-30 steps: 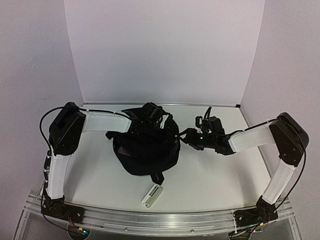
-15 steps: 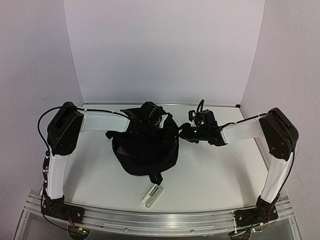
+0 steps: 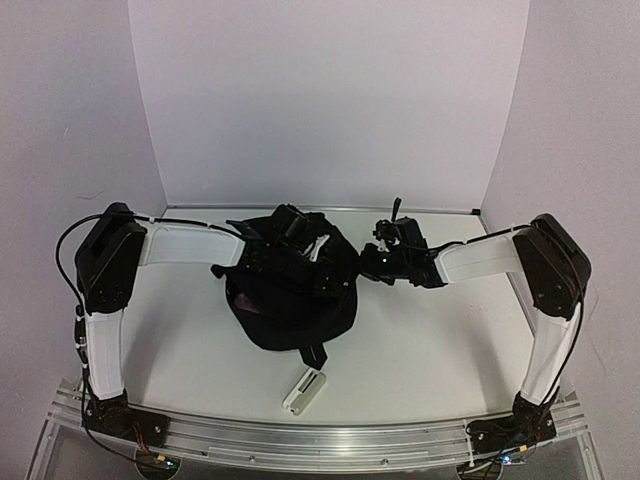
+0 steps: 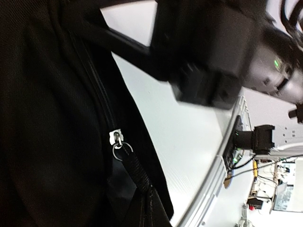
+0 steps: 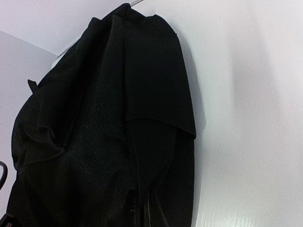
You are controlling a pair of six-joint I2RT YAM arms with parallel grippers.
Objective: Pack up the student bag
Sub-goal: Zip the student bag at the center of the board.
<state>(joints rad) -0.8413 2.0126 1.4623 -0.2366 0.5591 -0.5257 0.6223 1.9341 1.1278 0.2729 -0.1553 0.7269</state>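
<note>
Centrally, student bag (image 3: 290, 310), perhaps white case (image 3: 305, 390) nearby

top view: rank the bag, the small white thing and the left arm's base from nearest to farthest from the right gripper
From the right gripper:
1. bag: right at its tips, on its left.
2. small white thing: lying in front of the bag, toward the near edge.
3. left arm's base: near-left corner, farthest.
</note>
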